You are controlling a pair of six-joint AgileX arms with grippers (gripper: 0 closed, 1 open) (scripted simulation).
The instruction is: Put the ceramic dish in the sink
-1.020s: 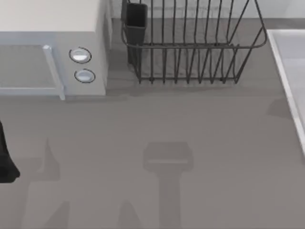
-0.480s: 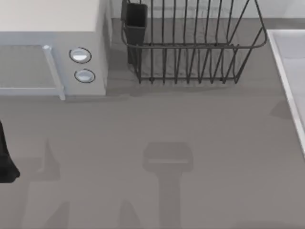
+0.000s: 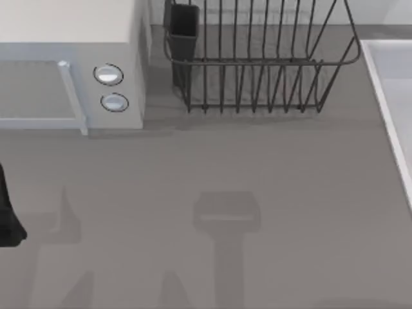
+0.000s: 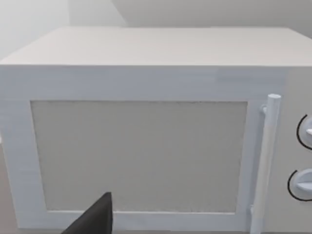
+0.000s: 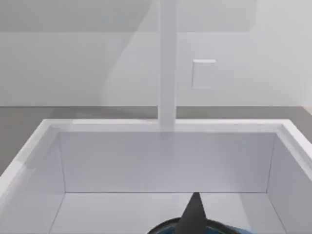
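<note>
- Clearing off the counter [image 3: 257, 167] by the sink [image 3: 386, 96] rim: a grey shadow lying there a second ago, smaller half a second ago, gone now. Pointing, probably, to the right arm carrying on toward the basin.
- Showing the dish [image 5: 224, 228] as a blue arc with a dark inside, low over the near part of the sink [image 5: 165, 125], inside its rim line. Not telling whether it is resting on the floor or hanging above it.
- Hovering directly at the dish with the right gripper [image 5: 195, 217]; cannot tell whether clamped on the dish, together or apart.
- Risking a drop: letting go while the dish is hanging above the floor could be chipping or tipping a glazed bowl.
- Risking a knock: drifting toward the near wall could be catching the rim edge, since the dish is sitting closer to that side than to the far one.
- Risking a drag: pulling away before a full release could be lifting the dish back out.
- Leaving open room ahead and to both sides in the basin; straight raised rims bounding it, and a white spout post [image 5: 167, 63] standing at the far rim, well apart from the dish.
- Parking the left gripper [image 3: 6, 219] at the table's left edge, facing the microwave [image 4: 146, 83] door; grip state cannot be told.
- Keeping the rack [image 3: 257, 64] well apart from both.
</note>
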